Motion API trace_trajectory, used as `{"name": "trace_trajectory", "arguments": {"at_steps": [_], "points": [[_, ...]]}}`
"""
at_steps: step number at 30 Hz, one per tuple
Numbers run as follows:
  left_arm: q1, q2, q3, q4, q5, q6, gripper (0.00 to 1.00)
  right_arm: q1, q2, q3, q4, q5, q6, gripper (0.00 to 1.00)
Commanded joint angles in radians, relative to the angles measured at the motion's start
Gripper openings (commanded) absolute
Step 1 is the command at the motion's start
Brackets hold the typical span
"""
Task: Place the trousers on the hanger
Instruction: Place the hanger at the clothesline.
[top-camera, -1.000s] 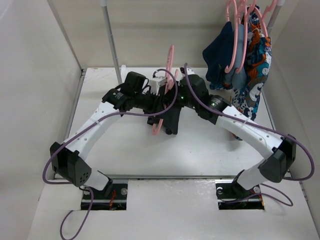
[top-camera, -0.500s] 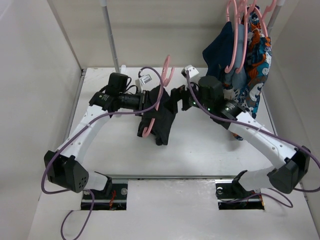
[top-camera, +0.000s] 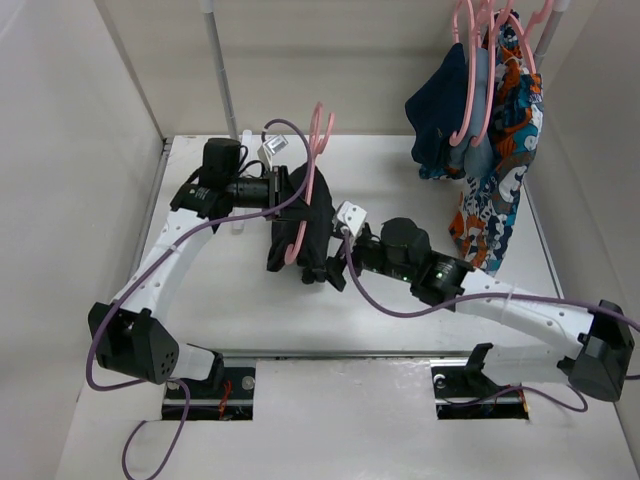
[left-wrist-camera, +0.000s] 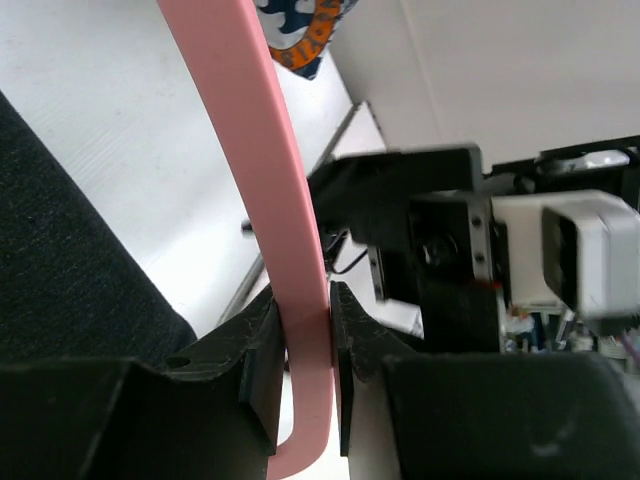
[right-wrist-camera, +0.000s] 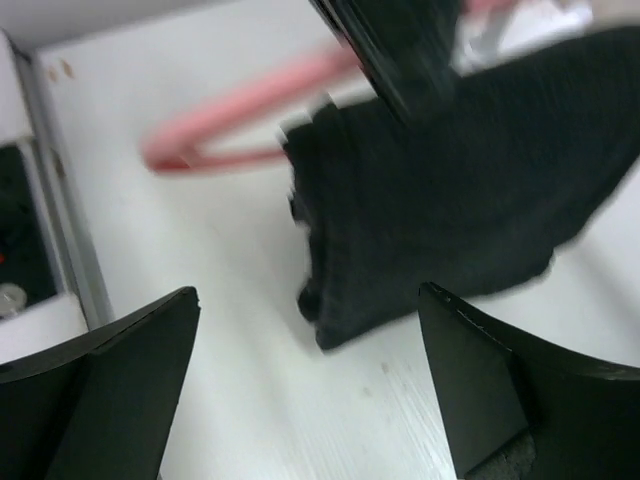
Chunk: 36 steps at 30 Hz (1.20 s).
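Note:
The pink hanger (top-camera: 318, 135) hangs tilted above the table's middle, and my left gripper (top-camera: 283, 191) is shut on its bar. In the left wrist view the pink hanger bar (left-wrist-camera: 300, 240) runs straight between the pads of the left gripper (left-wrist-camera: 306, 345). The black trousers (top-camera: 303, 228) are draped over the hanger, bunched, with their lower end near the table. My right gripper (top-camera: 332, 270) is open just right of that lower end. In the right wrist view the right gripper (right-wrist-camera: 308, 296) holds nothing, and the trousers (right-wrist-camera: 460, 190) and the hanger (right-wrist-camera: 240, 100) lie just ahead.
A navy garment (top-camera: 445, 120) and a patterned blue-orange-white garment (top-camera: 500, 170) hang on other pink hangers (top-camera: 470, 60) from the rail at the back right. A rail post (top-camera: 222, 80) stands at the back left. Enclosure walls close in the white table (top-camera: 400, 340).
My right gripper has opened, let go of the trousers and drawn back toward the near side. The left arm has carried the hanger and trousers to the left.

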Motion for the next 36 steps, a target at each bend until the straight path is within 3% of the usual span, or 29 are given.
{"name": "trace_trajectory", "arguments": {"at_steps": [1, 8, 11, 12, 14, 18, 22, 27, 36], "points": [[0.002, -0.042, 0.001, 0.240, 0.111, -0.084, 0.00, 0.035, 0.047, 0.055, 0.216, 0.075, -0.008, 0.94], [0.002, -0.073, -0.030, 0.308, 0.120, -0.152, 0.00, 0.035, 0.224, 0.168, 0.274, 0.092, 0.021, 0.90], [0.002, -0.082, -0.051, 0.320, 0.131, -0.170, 0.00, 0.035, 0.265, 0.207, 0.274, 0.066, 0.021, 0.80], [0.002, -0.082, -0.052, 0.330, 0.131, -0.170, 0.00, 0.035, 0.274, 0.207, 0.274, 0.090, 0.021, 0.72], [0.011, -0.093, -0.052, 0.330, 0.140, -0.170, 0.00, 0.035, 0.275, 0.196, 0.274, 0.136, 0.034, 0.65], [0.020, -0.093, -0.052, 0.330, 0.140, -0.170, 0.00, 0.035, 0.238, 0.168, 0.274, 0.175, 0.020, 0.60], [0.020, -0.093, -0.052, 0.330, 0.140, -0.180, 0.00, 0.035, 0.238, 0.145, 0.274, 0.230, 0.020, 0.25], [0.020, -0.104, -0.093, 0.330, 0.140, -0.180, 0.00, 0.035, 0.296, 0.226, 0.274, 0.376, 0.020, 0.05], [0.011, -0.122, -0.134, 0.339, 0.140, -0.190, 0.00, 0.002, 0.419, 0.397, 0.274, 0.504, 0.009, 0.00]]}}
